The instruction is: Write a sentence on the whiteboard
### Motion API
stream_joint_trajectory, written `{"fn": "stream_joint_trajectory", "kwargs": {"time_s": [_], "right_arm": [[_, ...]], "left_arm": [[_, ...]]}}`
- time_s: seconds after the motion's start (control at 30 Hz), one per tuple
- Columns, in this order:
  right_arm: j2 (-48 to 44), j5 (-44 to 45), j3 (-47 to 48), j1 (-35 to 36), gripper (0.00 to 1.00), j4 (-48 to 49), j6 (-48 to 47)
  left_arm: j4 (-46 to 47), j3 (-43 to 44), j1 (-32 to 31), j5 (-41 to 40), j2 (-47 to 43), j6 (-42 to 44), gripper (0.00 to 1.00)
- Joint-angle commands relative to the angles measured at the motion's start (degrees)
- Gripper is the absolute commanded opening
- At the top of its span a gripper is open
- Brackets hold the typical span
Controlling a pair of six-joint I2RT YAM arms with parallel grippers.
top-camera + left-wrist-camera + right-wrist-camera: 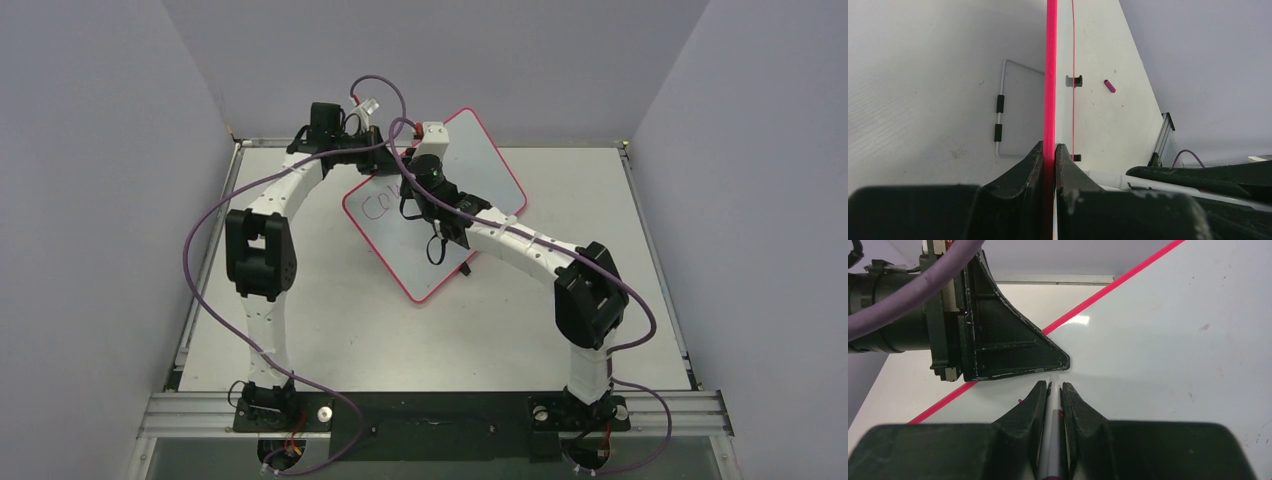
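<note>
Top external view: at twelve o'clock, left pincer (pixel 1049 149) clamps the whiteboard (pixel 395 245) rim; right pincer (pixel 1050 387) grips a marker (pixel 1050 450).

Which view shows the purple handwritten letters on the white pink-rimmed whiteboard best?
Top external: the purple letters read roughly "Co" on the whiteboard, partly behind the right arm. Left wrist sees the board edge-on, no writing. Right wrist shows mostly bare board, only a purple speck.

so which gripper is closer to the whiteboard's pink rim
Left. The left gripper clamps the rim; the right gripper holds a marker over the whiteboard just inside it.
</note>
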Motion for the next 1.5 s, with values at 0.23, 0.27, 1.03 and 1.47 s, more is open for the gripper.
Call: {"fn": "stream_joint_trajectory", "kwargs": {"time_s": [0.23, 0.27, 1.03, 1.47], "right_arm": [[2.7, -1.2, 3.1, -0.6, 0.00, 0.9, 0.3], [2.8, -1.2, 2.9, -0.6, 0.00, 0.9, 0.3], [-5.4, -0.6, -13.6, -0.2, 0.00, 5.8, 5.0], [-3.6, -0.9, -8.7, 0.0, 0.00, 4.4, 4.2]], "left_arm": [[3.6, -1.5, -1.0, -5.3, -4.2, 1.3, 0.00], [3.6, -1.5, -1.0, -5.2, -4.2, 1.3, 0.00], [3.7, -1.7, -0.7, -5.5, -4.5, 1.5, 0.00], [4.1, -2.0, -0.7, -5.8, -4.8, 1.2, 0.00]]}}
